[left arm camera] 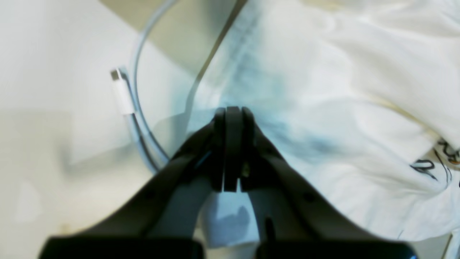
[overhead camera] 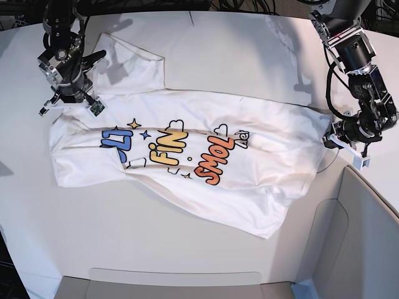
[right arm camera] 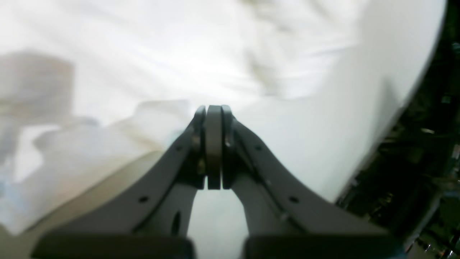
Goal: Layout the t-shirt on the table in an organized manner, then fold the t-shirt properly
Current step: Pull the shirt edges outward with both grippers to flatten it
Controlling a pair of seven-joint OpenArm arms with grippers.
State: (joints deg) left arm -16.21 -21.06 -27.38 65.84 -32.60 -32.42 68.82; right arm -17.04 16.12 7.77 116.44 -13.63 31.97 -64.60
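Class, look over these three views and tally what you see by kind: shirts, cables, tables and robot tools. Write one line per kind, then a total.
T-shirt: 1
Cable: 1
Table: 1
Tools: 2, the left tool and the right tool, both shut
Total: 5

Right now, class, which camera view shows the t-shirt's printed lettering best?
The base view: the t-shirt lies spread across the table with most of its coloured print facing up. The left wrist view catches only a scrap of dark print at its right edge, and the right wrist view shows only blurred white cloth.
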